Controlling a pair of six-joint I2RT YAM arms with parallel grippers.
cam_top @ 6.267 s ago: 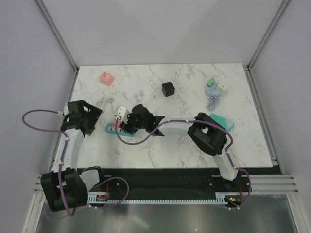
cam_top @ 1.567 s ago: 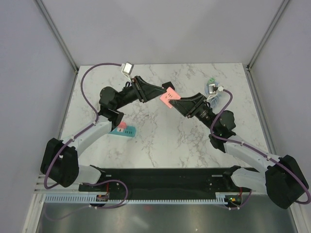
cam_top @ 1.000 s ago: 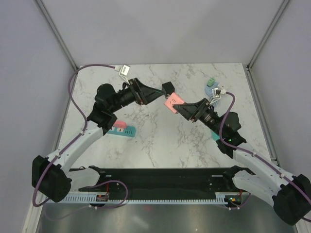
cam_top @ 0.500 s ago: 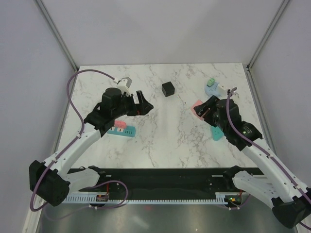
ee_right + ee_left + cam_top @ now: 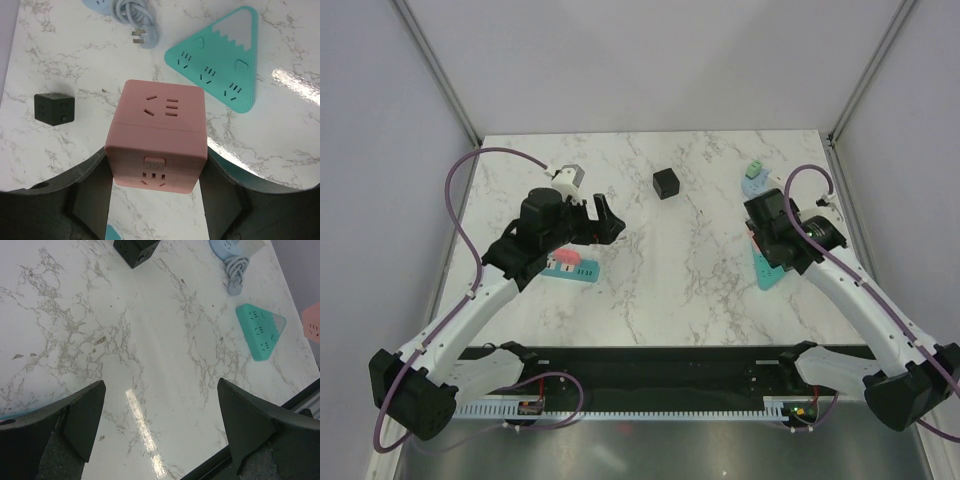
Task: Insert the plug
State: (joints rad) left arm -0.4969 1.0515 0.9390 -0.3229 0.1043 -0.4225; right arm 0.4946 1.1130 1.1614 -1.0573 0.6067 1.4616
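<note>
Arms have parted. Right tool (image 5: 156, 170) grips the pink socket cube (image 5: 159, 131), now over the bench's (image 5: 650, 290) right side. Left tool (image 5: 160, 407) open, empty. Plug not yet inserted.
</note>
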